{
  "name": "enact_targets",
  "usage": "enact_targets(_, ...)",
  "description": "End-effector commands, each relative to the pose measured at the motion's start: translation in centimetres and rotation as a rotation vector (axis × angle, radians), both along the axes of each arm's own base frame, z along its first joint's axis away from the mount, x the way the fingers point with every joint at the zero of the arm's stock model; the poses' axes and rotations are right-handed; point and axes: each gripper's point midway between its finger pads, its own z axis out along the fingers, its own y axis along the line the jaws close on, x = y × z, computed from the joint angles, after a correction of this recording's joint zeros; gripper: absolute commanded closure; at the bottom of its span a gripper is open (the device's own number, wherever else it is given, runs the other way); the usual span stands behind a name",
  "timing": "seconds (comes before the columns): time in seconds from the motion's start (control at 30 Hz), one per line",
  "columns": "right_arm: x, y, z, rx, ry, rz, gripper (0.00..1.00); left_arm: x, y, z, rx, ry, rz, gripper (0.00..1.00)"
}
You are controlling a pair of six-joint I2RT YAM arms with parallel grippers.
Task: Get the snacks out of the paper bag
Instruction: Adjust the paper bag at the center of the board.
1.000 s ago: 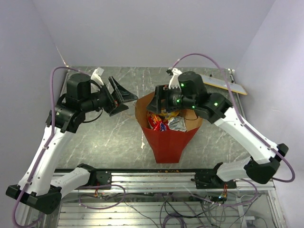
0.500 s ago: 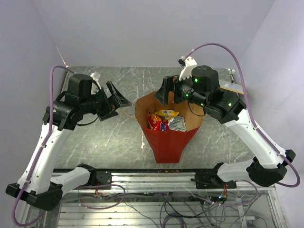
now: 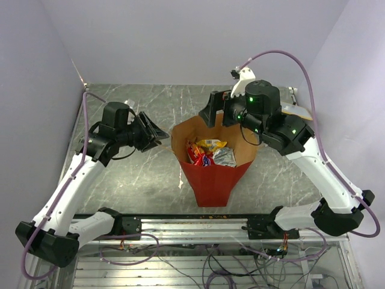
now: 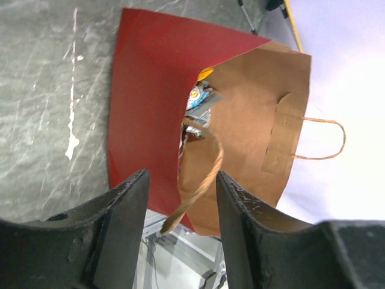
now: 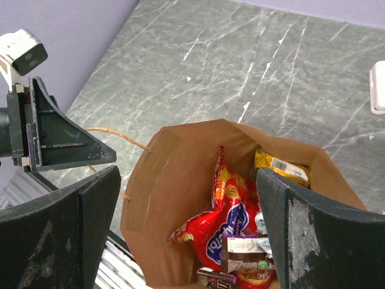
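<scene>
Red outside and brown kraft within, a paper bag (image 3: 212,177) is shown at the middle of a grey marbled table (image 3: 132,174), its mouth gaping open; from overhead the snacks (image 3: 207,153) are seen bunched inside that mouth; the left gripper (image 3: 156,130) is placed just beside the bag's left rim, and the right gripper (image 3: 218,117) is held over its far rim.

The left wrist view reveals a tan twisted handle (image 4: 204,176) running up between that gripper's jaws; the jaws are set partly apart, with a gap visible on either side of the loop, so it is not pinched; a second handle (image 4: 344,138) is seen looping off the opposite wall.

The right wrist view looks down into the bag; a shiny red chip bag (image 5: 225,223) with a blue logo is shown in the middle; a yellow bar (image 5: 281,168) is tucked against the right-hand wall; a silver-and-brown wrapper (image 5: 243,253) is laid over the chip bag's lower end. White lettering on the logo and a pale label on the yellow bar are visible, but neither can be read.

The right gripper's jaws are spread wide, both over the far part of the open mouth, above the snacks and touching none of them; a white block (image 5: 379,87) is seen on the table beyond the bag.
</scene>
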Motion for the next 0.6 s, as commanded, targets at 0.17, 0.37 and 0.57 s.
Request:
enact_targets(0.17, -0.6, -3.3, -0.1, -0.024, 0.072, -0.140, 0.05, 2.3, -1.4, 2.0, -0.001, -0.136, -0.081, 0.68)
enact_targets(0.37, -2.4, -6.8, -0.9, -0.074, 0.112, -0.228, 0.05, 2.9, -1.4, 3.7, 0.004, -0.181, -0.098, 0.92)
enact_targets(0.57, -3.2, -12.0, -0.9, -0.216, 0.125, -0.400, 0.05, 2.9, -0.3, 6.1, -0.006, -0.213, -0.096, 0.93)
